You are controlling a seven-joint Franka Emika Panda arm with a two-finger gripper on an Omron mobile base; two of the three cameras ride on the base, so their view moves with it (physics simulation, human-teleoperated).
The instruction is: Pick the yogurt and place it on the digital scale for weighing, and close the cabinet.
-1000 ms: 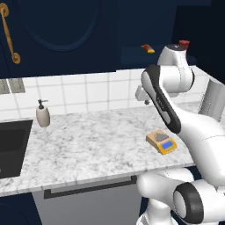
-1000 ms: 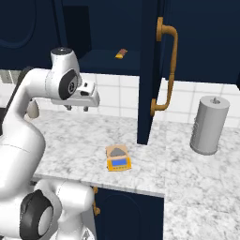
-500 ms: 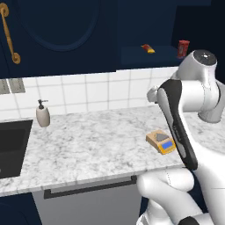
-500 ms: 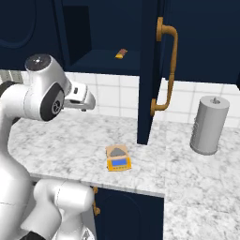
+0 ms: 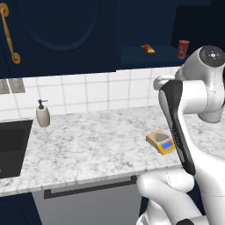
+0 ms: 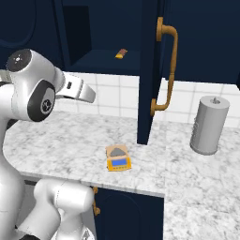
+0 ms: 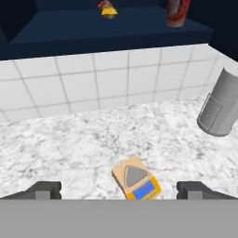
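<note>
The gripper [image 7: 119, 190] is held wide open and empty — the digital scale [image 7: 136, 180] between its tips, the yogurt [image 7: 177, 11] at one o'clock.

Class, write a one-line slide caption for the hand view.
Open gripper above digital scale; yogurt waits on the cabinet shelf.

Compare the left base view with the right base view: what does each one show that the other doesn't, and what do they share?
Left base view alone: the yogurt standing on the cabinet shelf, a soap dispenser by the tiled wall, the dark sink, and a grey drawer under the counter.
Right base view alone: the open cabinet door with its brass handle, and a grey canister.
Both: the digital scale on the marble counter, its platform bare, and the red-and-yellow packet on the shelf.
</note>
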